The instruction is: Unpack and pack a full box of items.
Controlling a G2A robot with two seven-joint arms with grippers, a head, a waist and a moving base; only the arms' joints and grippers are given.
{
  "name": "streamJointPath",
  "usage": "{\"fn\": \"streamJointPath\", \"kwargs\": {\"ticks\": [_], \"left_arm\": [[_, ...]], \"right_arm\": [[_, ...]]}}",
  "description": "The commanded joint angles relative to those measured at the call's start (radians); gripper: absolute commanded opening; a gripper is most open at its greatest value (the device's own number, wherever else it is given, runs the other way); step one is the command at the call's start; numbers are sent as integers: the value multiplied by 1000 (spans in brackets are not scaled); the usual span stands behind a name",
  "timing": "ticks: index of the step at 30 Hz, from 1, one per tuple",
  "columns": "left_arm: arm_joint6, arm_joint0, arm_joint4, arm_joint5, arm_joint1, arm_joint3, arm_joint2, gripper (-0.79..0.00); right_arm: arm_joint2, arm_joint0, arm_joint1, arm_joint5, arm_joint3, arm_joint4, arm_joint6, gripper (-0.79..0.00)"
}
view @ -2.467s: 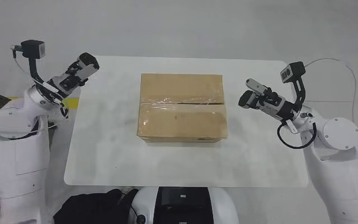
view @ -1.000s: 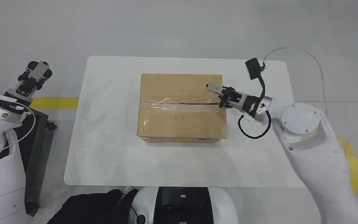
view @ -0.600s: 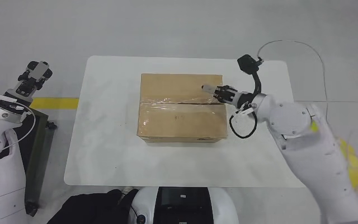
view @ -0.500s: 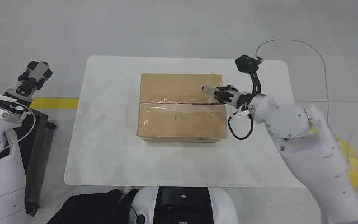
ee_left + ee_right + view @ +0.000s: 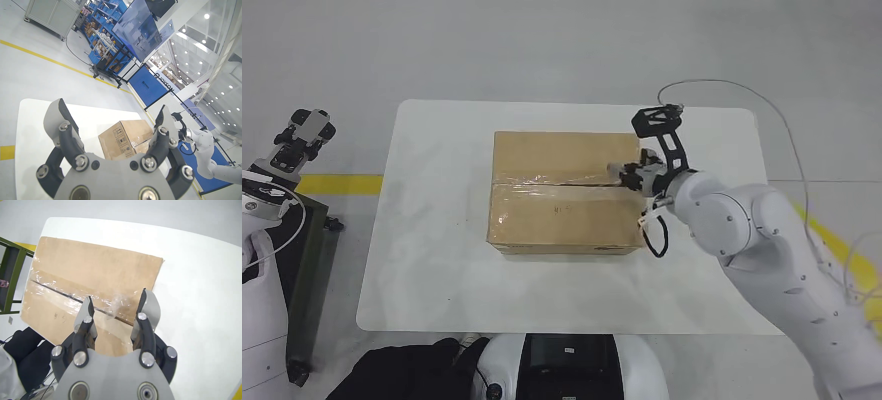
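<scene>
The tabletop (image 5: 442,260) carries the closed box (image 5: 567,215) at its centre, with its long axis and taped seam (image 5: 552,182) running left to right. The nearer right arm (image 5: 722,215) is posed over the box's right end. The right fingers (image 5: 149,302), closing, straddle a lifted tape tab (image 5: 113,306) on the seam. The left fingers (image 5: 54,117), released, hang well off the tabletop.

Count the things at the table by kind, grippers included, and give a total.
Cardboard box: 1
Clear tape strip along the box's top seam: 1
White table: 1
Grippers: 2, the left gripper and the right gripper, the left open, the right closing
Total: 5
</scene>
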Motion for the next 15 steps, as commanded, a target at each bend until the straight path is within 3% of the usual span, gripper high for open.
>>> {"fn": "streamJointPath", "kwargs": {"ticks": [1,9,11,13,15], "left_arm": [[0,0,0,0,0,0,0,0],[0,0,0,0,0,0,0,0],[0,0,0,0,0,0,0,0],[0,0,0,0,0,0,0,0],[0,0,0,0,0,0,0,0]], "right_arm": [[-14,9,-2,-1,6,-36,18,-369],[-73,57,-22,-18,21,-93,81,-409],[-80,66,-26,-8,23,-118,90,-471],[-81,70,-29,2,21,-138,100,-582],[-75,70,-31,12,14,-148,105,-613]]}}
